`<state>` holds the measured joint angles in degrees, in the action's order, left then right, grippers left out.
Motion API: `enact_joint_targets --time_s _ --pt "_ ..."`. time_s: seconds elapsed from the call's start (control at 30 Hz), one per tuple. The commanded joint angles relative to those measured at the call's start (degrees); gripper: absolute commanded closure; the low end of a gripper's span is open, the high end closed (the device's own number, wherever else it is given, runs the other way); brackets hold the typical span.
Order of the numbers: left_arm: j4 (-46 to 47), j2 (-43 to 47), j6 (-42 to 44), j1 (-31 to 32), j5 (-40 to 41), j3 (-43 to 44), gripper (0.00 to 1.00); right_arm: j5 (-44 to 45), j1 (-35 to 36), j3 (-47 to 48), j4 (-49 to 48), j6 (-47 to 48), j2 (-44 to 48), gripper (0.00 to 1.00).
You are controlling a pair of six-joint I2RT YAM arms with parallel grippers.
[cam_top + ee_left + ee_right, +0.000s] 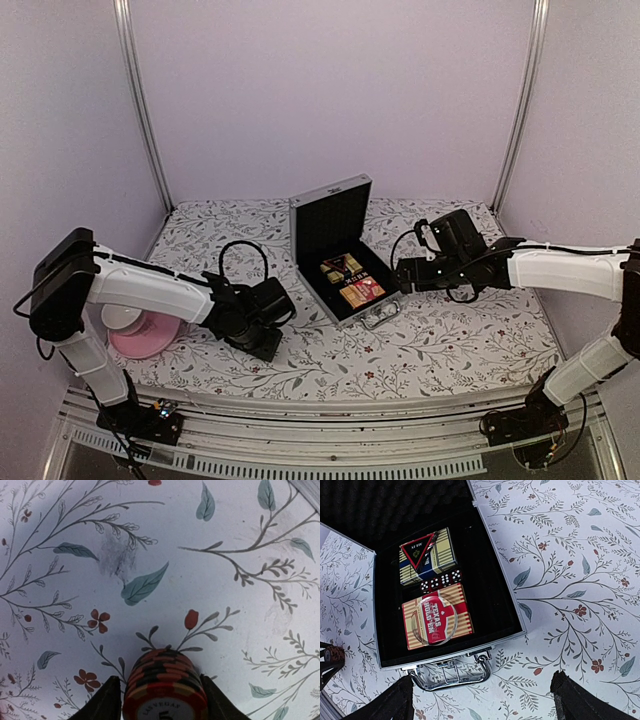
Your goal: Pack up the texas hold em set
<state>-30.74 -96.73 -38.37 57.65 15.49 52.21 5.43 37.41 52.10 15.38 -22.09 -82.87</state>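
Left tool (159, 680): astride red-and-black round poker-chip stack (165, 697) on floral tabletop (200, 580), grip unclear; squeeze centred, lift straight, avoid toppling

Case (490, 595): open on floral counter (570, 555), black lining
Yellow pack (442, 555): red triangle token (417, 552) on top
Dice (440, 581): row between packs
Red pack (464, 607): clear disc (434, 619) on it
Handle (452, 677): nearest right claw (482, 690)
Claw fingers: wide apart, holding nothing

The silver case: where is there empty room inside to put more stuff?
The left of the case is crowded: yellow pack, dice, red pack. Between those and its right wall the black lining is bare. The cloth right of the case is free too.
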Motion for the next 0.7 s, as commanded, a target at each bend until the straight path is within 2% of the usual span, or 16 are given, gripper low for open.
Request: enact_joint_targets --time_s 0.0,0.67 --pt "0.4 -1.1 0.5 0.8 1.5 1.1 0.48 0.0 -0.5 -0.6 -0.8 -0.7 1.6 0.05" --pt "-0.2 -2.3 1.3 0.7 -0.1 1.5 0.74 -1.6 -0.6 -0.6 -0.8 -0.9 2.9 0.04"
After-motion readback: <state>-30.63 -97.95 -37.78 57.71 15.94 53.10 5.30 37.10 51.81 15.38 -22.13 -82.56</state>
